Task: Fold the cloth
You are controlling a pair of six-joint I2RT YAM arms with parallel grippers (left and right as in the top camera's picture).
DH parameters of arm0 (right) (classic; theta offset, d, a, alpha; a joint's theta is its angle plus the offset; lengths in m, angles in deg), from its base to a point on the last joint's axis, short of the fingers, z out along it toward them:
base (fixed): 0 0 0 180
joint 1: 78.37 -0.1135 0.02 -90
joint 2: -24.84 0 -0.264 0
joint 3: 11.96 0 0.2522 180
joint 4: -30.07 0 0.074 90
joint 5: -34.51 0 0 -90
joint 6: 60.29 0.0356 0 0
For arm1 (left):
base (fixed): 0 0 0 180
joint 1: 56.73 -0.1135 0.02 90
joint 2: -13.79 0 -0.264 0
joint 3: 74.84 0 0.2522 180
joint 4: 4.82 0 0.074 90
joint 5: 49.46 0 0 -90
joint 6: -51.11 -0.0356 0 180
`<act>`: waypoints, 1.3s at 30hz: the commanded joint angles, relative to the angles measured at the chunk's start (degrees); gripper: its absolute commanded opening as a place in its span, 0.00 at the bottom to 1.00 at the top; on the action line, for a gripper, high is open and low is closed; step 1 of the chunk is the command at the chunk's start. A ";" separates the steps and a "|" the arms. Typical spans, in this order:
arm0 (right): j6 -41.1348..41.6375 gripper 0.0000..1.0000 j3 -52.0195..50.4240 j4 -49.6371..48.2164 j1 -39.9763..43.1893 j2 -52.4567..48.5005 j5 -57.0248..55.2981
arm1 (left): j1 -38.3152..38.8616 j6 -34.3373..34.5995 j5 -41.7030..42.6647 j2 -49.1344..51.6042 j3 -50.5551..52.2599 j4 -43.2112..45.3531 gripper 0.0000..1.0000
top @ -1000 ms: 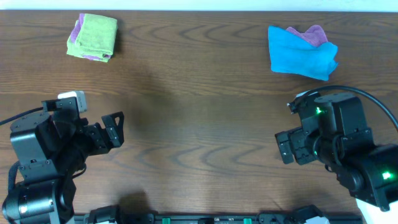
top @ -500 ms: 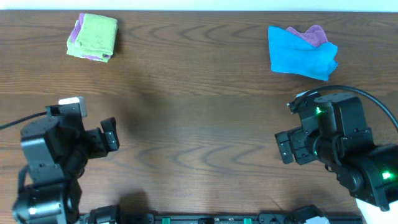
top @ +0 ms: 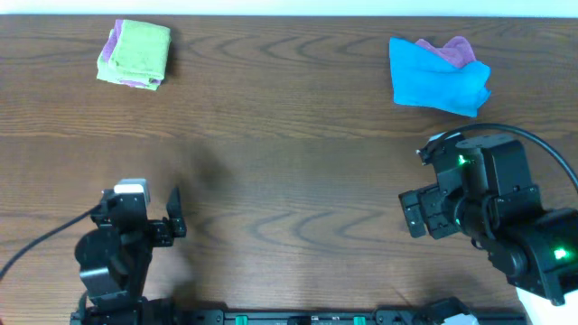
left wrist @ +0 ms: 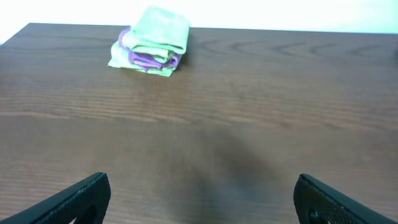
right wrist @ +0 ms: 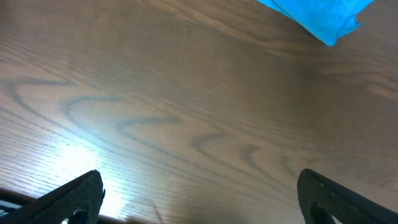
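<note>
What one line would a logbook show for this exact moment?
left pincer: open, empty | right pincer: open, empty | green cloth: folded, far left | blue cloth: rumpled, far right, untouched

Overhead top-down; wrist views low, forward.

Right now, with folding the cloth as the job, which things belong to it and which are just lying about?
Job, likely: blue cloth, loosely heaped; purple cloth behind it; left pincer and right pincer, both open, empty.
Lying about: green cloth, already folded, stacked on a folded purple cloth.
</note>
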 commanded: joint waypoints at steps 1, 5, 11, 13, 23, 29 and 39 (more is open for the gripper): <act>0.35 0.99 0.04 0.04 0.37 0.09 0.22 | 1.25 -1.25 0.22 -4.09 4.20 1.40 0.95; 0.35 0.99 0.04 0.04 0.37 0.09 0.22 | 2.82 -1.25 0.07 -8.13 8.33 2.32 0.95; 0.35 0.99 0.04 0.04 0.37 0.09 0.22 | 3.19 -1.22 -0.13 -11.10 11.10 2.38 0.95; 0.35 0.99 0.04 0.04 0.37 0.09 0.22 | 3.19 -0.57 -0.57 -11.98 11.78 2.40 0.95; 0.35 0.99 0.04 0.04 0.37 0.09 0.22 | 3.19 8.24 -4.00 -15.32 16.83 5.22 0.95; 0.35 0.99 0.04 0.04 0.37 0.09 0.22 | 3.19 9.31 -5.01 -15.96 17.51 5.66 0.95; 0.35 0.99 0.04 0.04 0.37 0.09 0.22 | 3.19 9.11 -5.20 -16.33 17.51 5.62 0.95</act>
